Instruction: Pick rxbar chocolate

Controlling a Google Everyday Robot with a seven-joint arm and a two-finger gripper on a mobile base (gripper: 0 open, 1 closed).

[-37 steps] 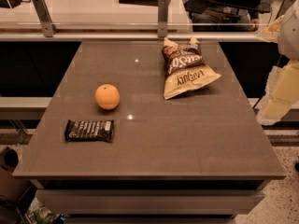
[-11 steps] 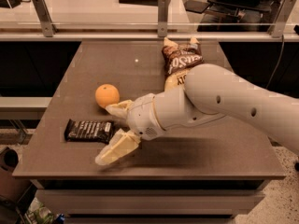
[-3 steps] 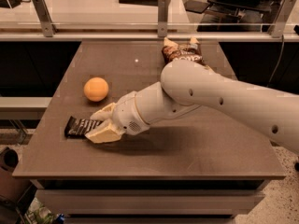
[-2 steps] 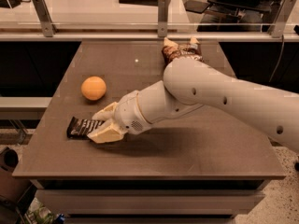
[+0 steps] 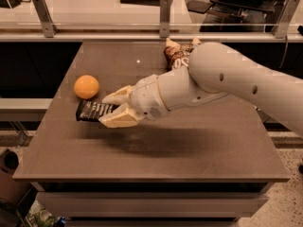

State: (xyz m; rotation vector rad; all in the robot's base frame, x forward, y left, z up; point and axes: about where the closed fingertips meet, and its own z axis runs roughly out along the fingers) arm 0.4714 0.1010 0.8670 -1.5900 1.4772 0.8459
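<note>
The rxbar chocolate (image 5: 91, 111), a flat black-brown bar with white lettering, sits between the fingers of my gripper (image 5: 111, 110) at the left of the table. The gripper is shut on the bar's right end, and the left end sticks out toward the table's left edge. The bar looks raised slightly off the tabletop, with a shadow beneath it. My white arm reaches in from the right across the middle of the table.
A round orange (image 5: 86, 86) lies just behind and left of the bar, close to the gripper. A brown-and-cream chip bag (image 5: 174, 55) lies at the back, partly hidden by my arm. The grey table (image 5: 156, 160) has a glass rail with metal posts behind it.
The gripper, shut on the bar, has risen a little and carried the bar up and slightly right. Compared with the oldest frames, the orange sits further left and back.
</note>
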